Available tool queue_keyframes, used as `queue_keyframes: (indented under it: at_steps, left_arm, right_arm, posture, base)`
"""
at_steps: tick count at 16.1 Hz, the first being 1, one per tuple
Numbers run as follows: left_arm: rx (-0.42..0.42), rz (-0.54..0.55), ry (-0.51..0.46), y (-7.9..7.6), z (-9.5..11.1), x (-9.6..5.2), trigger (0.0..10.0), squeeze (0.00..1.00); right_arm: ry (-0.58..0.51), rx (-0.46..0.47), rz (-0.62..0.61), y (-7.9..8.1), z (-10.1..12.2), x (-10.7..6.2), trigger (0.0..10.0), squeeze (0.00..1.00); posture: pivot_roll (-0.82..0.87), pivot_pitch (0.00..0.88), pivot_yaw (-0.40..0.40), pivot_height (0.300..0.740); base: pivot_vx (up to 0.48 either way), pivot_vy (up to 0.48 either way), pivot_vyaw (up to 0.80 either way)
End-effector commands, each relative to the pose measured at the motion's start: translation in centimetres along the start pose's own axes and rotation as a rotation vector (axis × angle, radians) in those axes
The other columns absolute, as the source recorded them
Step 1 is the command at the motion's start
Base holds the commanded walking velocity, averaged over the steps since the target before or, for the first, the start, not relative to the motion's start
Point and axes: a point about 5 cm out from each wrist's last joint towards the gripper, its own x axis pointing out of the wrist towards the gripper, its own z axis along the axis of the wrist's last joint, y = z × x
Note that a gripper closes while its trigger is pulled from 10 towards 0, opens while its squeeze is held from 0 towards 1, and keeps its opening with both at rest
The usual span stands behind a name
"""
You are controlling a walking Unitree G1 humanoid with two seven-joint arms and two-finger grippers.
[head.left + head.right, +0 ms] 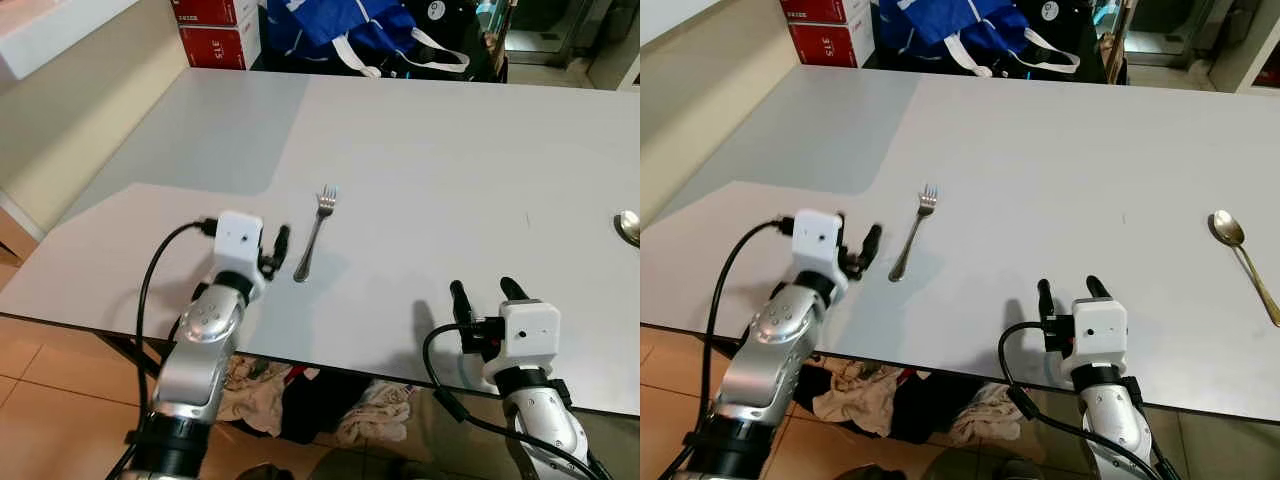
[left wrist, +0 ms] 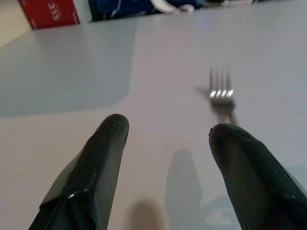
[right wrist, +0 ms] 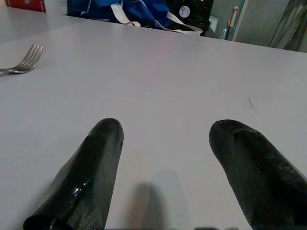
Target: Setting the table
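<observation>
Left eye view: fork (image 1: 314, 234) lies flat on the desk (image 1: 420, 170), just right of the left gripper (image 1: 268, 247), fingers spread, empty. Right gripper (image 1: 1067, 292) spread too, w/ nothing in it. Risk imo: thin handle skids away when pinched.

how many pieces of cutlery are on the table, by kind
fork: 1
spoon: 1
total: 2
</observation>
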Motion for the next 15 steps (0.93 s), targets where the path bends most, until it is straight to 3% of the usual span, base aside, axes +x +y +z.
queue_keyframes:
  at_steps: [1, 4, 7, 10, 12, 13, 15]
  left_arm:
    - [0.032, 0.016, 0.06, 0.3, -0.8, -0.2, 10.0, 0.0]
    - [0.04, 0.038, 0.114, 0.6, -1.6, -0.3, 10.0, 0.0]
    - [-0.013, -0.017, -0.022, 1.3, -0.3, -1.4, 10.0, 0.0]
    - [-0.001, -0.017, -0.095, 2.1, -0.1, -2.8, 10.0, 0.0]
    - [-0.02, 0.03, -0.122, 2.0, -0.6, -2.2, 10.0, 0.0]
    - [0.009, 0.019, -0.142, 1.7, -0.5, -2.0, 10.0, 0.0]
    - [-0.016, -0.015, -0.119, 0.7, -0.6, -1.3, 10.0, 0.0]
  right_arm:
    - [0.001, -0.002, 0.011, 0.1, -0.2, 0.1, 10.0, 0.0]
    - [0.0, -0.006, 0.011, 0.0, -0.2, 0.1, 10.0, 0.0]
    - [-0.018, -0.005, -0.028, -0.9, 0.1, 0.0, 10.0, 0.0]
    - [-0.035, 0.044, -0.112, -1.9, 0.2, 0.6, 10.0, 0.0]
    - [-0.044, 0.096, -0.132, -1.5, 0.0, 1.3, 10.0, 0.0]
    - [-0.043, 0.11, -0.135, -1.4, -0.2, 1.4, 10.0, 0.0]
    - [-0.033, 0.124, -0.149, -1.4, -0.6, 1.8, 10.0, 0.0]
  posture:
    - [-0.08, 0.05, 0.046, 0.74]
    - [-0.08, 0.047, 0.045, 0.74]
    - [-0.09, 0.044, 0.047, 0.74]
    - [-0.07, 0.04, 0.042, 0.74]
    - [-0.06, 0.025, 0.039, 0.74]
    - [-0.06, 0.024, 0.039, 0.74]
    - [-0.07, 0.018, 0.049, 0.74]
  base:
    - [0.0, 0.0, 0.0]
    - [0.0, 0.0, 0.0]
    - [0.0, 0.0, 0.0]
    - [0.0, 0.0, 0.0]
    - [0.0, 0.0, 0.0]
    - [0.0, 0.0, 0.0]
    - [0.0, 0.0, 0.0]
